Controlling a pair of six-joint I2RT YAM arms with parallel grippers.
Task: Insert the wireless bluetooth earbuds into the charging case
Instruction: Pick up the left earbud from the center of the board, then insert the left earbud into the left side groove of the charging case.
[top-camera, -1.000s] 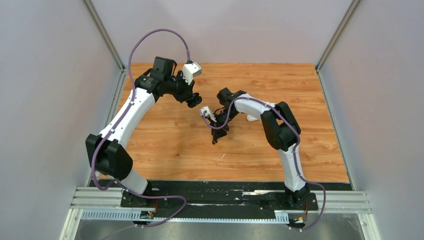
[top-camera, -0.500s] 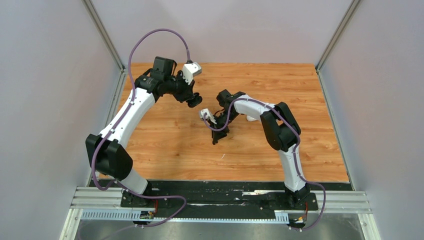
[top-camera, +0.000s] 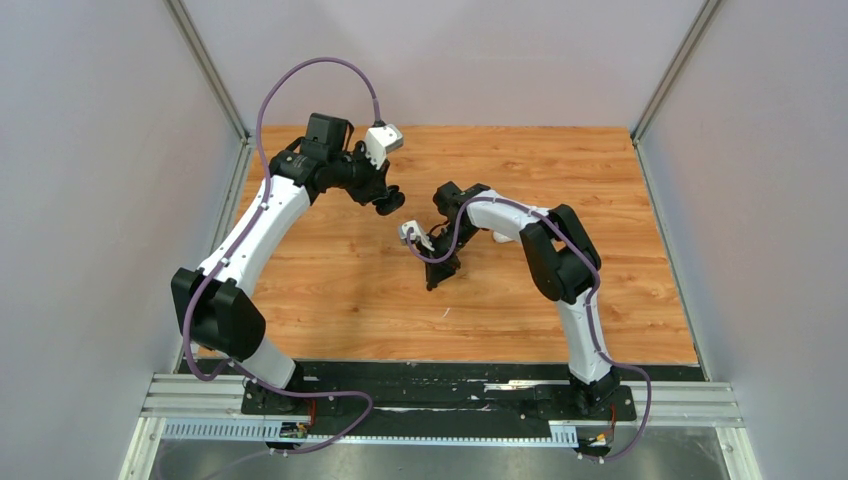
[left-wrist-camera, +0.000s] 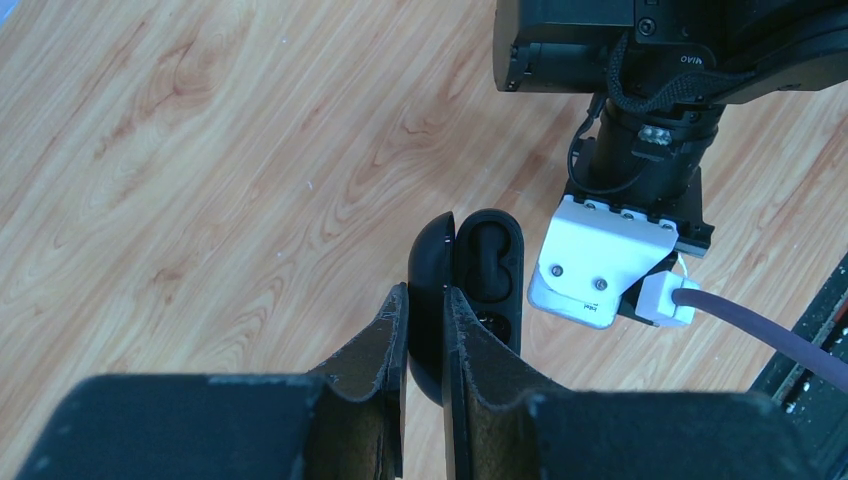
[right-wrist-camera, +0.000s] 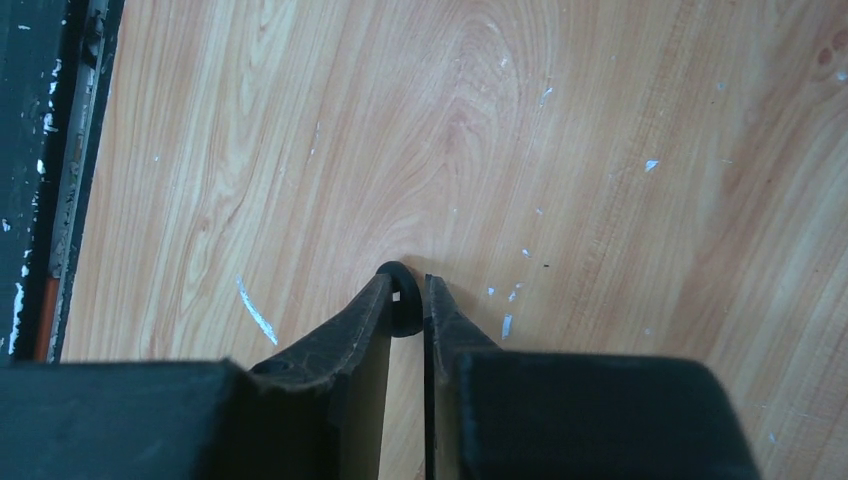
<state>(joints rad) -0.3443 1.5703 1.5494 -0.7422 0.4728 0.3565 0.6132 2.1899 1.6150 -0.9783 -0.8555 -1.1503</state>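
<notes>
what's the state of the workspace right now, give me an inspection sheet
surface: wooden table, with small white flecks and scuffs.
job's things: black charging case open, lid swung back; one black earbud between the right fingertips. Other earbuds not seen.
clutter: a white rounded thing partly hidden behind the right arm; cannot tell what it is.
grippers: left gripper shut on the case; right gripper shut on the earbud.
cables: purple cables, one looping high over the left arm, one along the right arm.
surroundings: pale walls, metal corner posts, mounting rail at the near edge.
</notes>
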